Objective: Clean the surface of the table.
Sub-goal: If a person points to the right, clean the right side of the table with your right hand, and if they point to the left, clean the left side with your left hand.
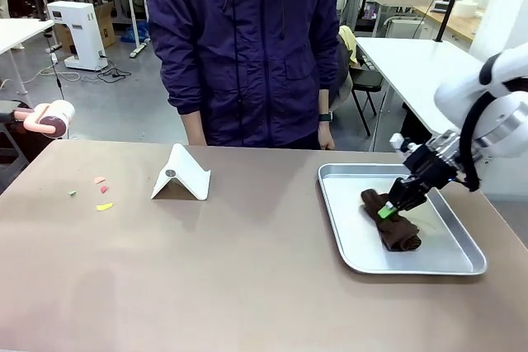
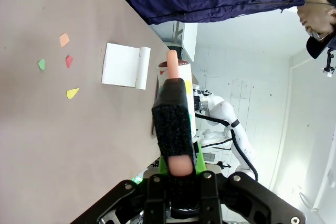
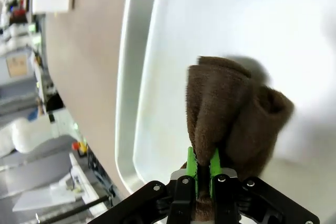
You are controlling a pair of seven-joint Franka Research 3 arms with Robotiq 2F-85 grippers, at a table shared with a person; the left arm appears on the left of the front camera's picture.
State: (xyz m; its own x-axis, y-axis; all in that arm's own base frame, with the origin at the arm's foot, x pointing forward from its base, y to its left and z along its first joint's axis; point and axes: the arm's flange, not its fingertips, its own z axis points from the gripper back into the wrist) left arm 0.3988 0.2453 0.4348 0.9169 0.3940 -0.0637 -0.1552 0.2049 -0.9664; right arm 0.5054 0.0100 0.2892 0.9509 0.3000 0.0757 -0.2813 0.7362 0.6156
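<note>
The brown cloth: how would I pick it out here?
On the wide brownish table, find the shiny metal tray at the right end. The brown cloth lies bunched in it, pinched by the right gripper. It's the only dark, soft thing; the white folded stand and coloured scraps lie farther left.

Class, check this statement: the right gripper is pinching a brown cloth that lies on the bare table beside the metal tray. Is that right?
Not quite. The right gripper does pinch the brown cloth, but the cloth is inside the metal tray, not on the bare table beside it. The front view shows this, and the right wrist view agrees.
</note>
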